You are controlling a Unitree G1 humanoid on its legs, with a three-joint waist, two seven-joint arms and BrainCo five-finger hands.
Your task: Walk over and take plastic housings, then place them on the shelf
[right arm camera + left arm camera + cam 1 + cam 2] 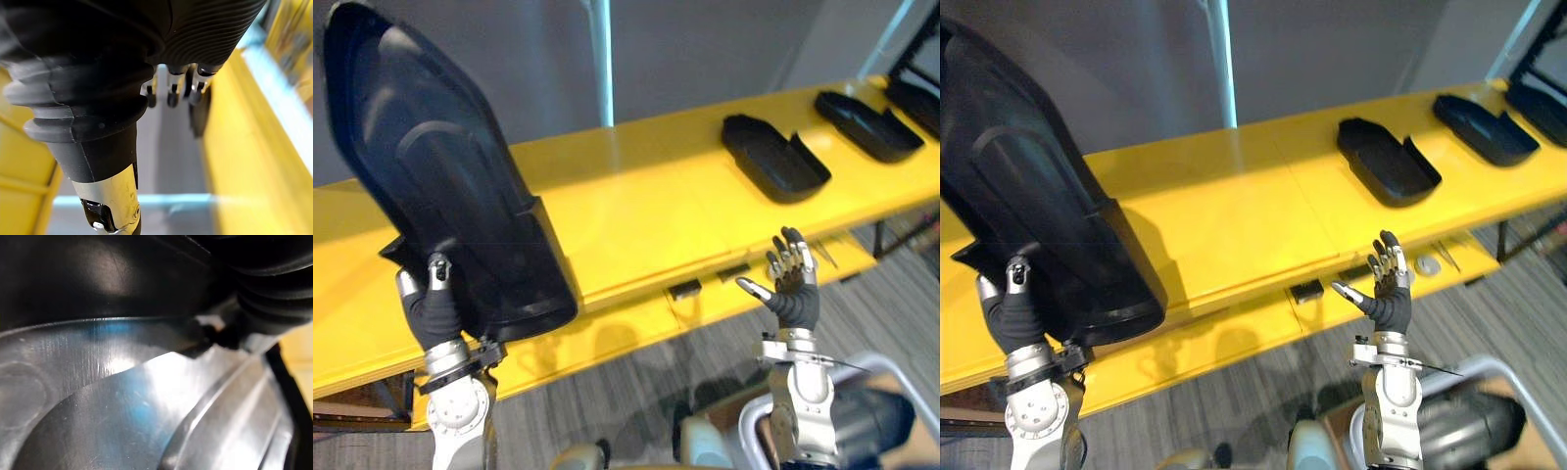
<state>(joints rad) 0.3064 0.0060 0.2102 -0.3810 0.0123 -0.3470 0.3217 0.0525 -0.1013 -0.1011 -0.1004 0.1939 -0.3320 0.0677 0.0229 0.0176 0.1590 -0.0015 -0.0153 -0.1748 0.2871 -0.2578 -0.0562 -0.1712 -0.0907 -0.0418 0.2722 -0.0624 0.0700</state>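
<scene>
The large black housing (450, 186) is covering most of the left hand (431, 311); its far end is running off the left edge in the right eye view. The rightmost housing (918, 103) on the shelf (636, 215) is being cut off at the right. Small dark items (685, 289) on the shelf's near ledge are appearing too small to identify.

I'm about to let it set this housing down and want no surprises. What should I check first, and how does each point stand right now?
1. Grasp: the left robot hand has its thumb on the lower edge of the held housing: ok.
2. Grip firmness: fingers are hidden behind the housing: cannot tell.
3. Landing spot: a bare stretch of the yellow shelf lies ahead: ok.
4. Neighbours: the nearest placed housing lies apart from that stretch, to its right: ok.
5. Right robot hand: open and empty, in front of the shelf's edge: ok.
6. Housing level for set-down: it stands steeply tilted: not ok.
</scene>
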